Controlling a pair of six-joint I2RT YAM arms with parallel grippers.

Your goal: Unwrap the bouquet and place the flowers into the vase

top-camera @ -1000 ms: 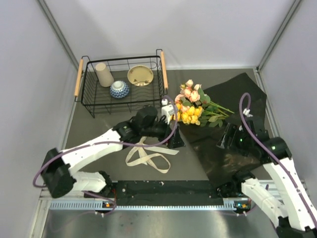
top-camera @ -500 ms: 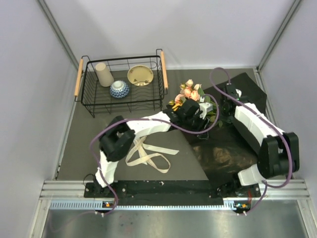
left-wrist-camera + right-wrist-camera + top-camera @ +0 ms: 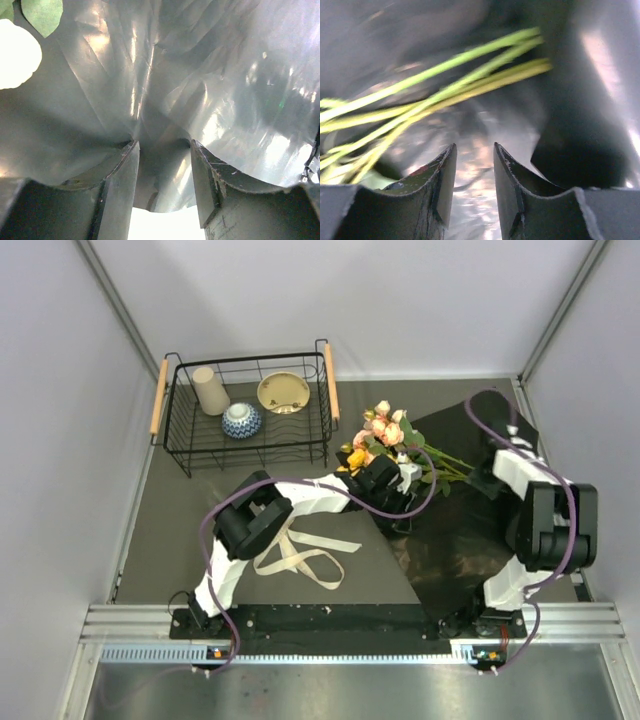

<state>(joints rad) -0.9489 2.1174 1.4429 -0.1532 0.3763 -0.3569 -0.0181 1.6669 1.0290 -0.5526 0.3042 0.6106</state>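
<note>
Top external view: the paper is spread over the desk's right side as a second ago, the flowers laid on its far left edge. Both arms have since been brought forward. The left claw is set about a paper fold, grip not determinable. The right claw, narrowed but empty, is pointed at the stems.

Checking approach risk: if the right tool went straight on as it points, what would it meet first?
Probably the black paper just ahead of the right tool; the stems cross a little farther, though depth is unclear.
</note>
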